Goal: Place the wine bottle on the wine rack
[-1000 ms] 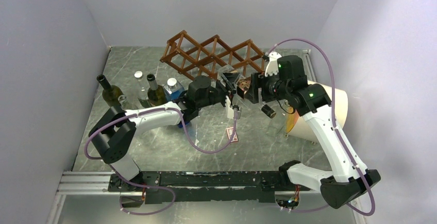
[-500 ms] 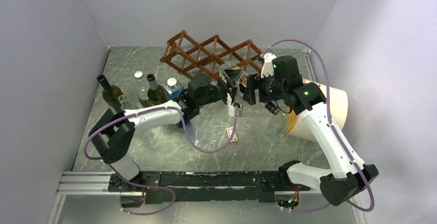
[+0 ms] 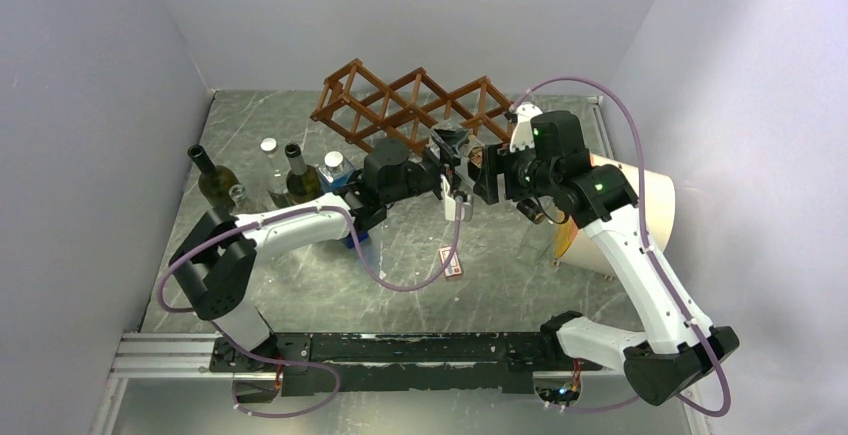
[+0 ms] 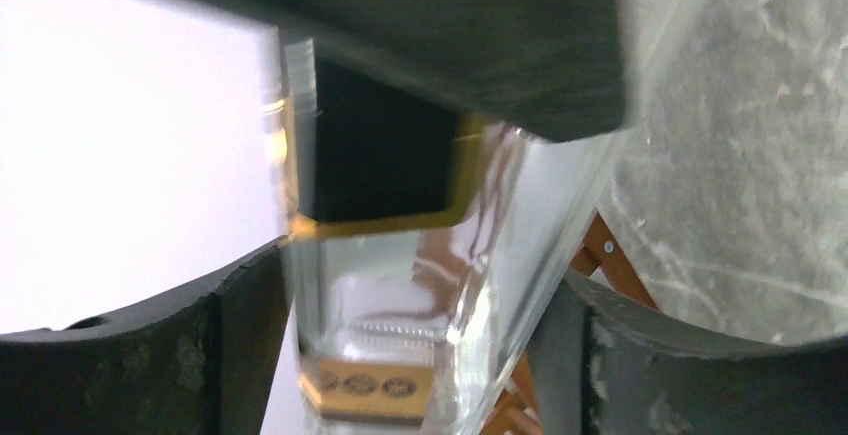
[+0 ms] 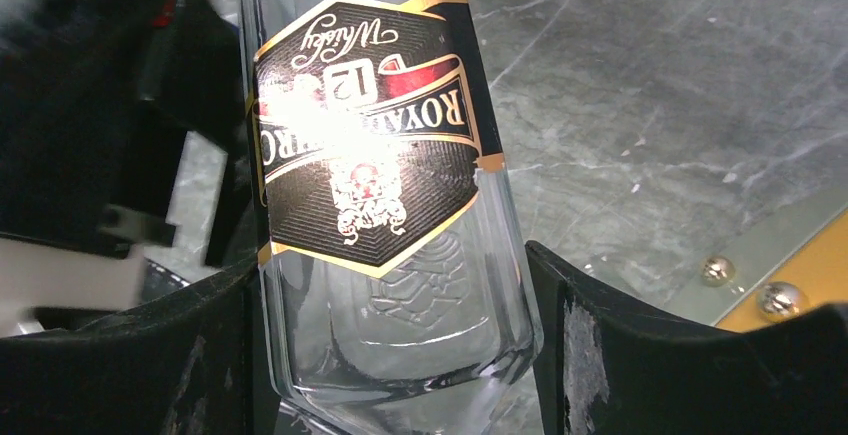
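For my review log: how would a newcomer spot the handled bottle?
Find the wooden wine rack at the back. In front, between the left gripper and right gripper, is a clear glass bottle. Unlike the green bottles far left, it bears a black whisky label.

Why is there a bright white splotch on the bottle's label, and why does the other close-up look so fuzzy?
Right wrist view: glare whites out part of the label on the bottle. Left wrist view: the bottle is blurred and the wall behind is washed-out white. Top view: even light, fairly sharp.
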